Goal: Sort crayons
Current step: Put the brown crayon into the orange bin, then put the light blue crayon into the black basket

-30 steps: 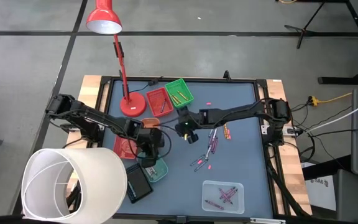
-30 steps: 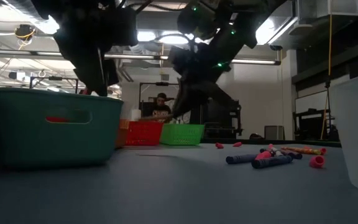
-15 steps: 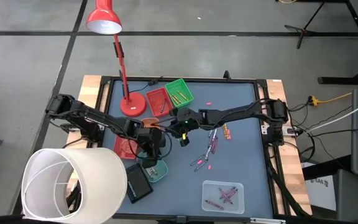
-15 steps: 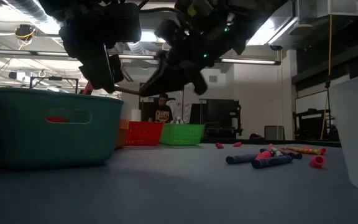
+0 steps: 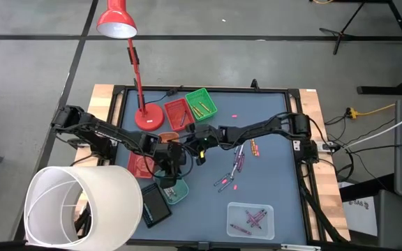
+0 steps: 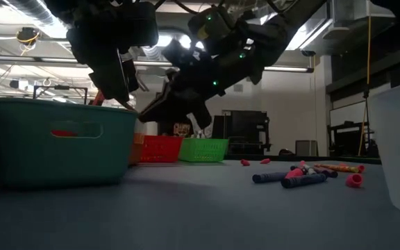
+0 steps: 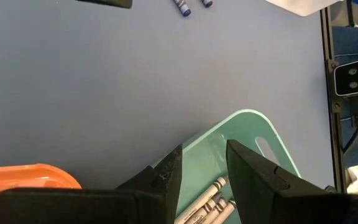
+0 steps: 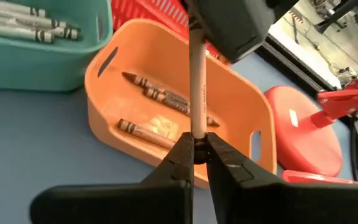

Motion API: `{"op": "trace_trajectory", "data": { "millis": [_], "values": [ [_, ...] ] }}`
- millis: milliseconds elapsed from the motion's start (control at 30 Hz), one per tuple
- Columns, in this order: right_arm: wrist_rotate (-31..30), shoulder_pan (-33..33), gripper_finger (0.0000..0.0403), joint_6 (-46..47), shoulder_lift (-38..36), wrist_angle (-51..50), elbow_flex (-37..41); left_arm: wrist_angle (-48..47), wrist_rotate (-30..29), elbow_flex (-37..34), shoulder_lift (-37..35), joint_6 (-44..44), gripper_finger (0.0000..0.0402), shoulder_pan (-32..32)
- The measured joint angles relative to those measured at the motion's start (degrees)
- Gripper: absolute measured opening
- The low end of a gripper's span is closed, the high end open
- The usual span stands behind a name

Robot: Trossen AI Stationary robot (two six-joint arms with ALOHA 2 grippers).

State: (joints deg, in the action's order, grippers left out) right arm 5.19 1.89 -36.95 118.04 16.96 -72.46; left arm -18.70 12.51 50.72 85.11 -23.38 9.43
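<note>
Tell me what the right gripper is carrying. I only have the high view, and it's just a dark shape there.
Observer: The right gripper is shut on one pale crayon, gripped near one end.
Operator: Say which tray it faces.
Observer: The orange tray, which holds brownish crayons.
Operator: Report the left gripper.
Observer: The left gripper is open and empty, over the teal tray of grey-white crayons.

Robotics lab: bare concrete floor (image 5: 257,63), exposed ceiling ducts (image 6: 19,14), tripod legs (image 5: 358,28), cables (image 5: 368,136) beside the desk.
</note>
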Motion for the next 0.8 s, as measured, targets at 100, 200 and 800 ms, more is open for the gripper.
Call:
{"op": "trace_trajectory", "data": {
  "millis": [100,200,800],
  "values": [
    [0.47,0.0,0.0026,0.0,0.0,0.19,0.01,0.0,-0.02,0.0,0.01,0.02,0.0109,0.0],
    [0.47,0.0,0.0041,0.0,0.0,0.22,0.01,0.01,-0.02,0.0,0.01,0.02,0.0109,-0.01],
    [-7.54,-0.04,0.0108,2.72,-0.22,-3.51,0.0,0.0,-1.1,0.0,0.0,0.04,0.0109,-0.02]
  ]
}}
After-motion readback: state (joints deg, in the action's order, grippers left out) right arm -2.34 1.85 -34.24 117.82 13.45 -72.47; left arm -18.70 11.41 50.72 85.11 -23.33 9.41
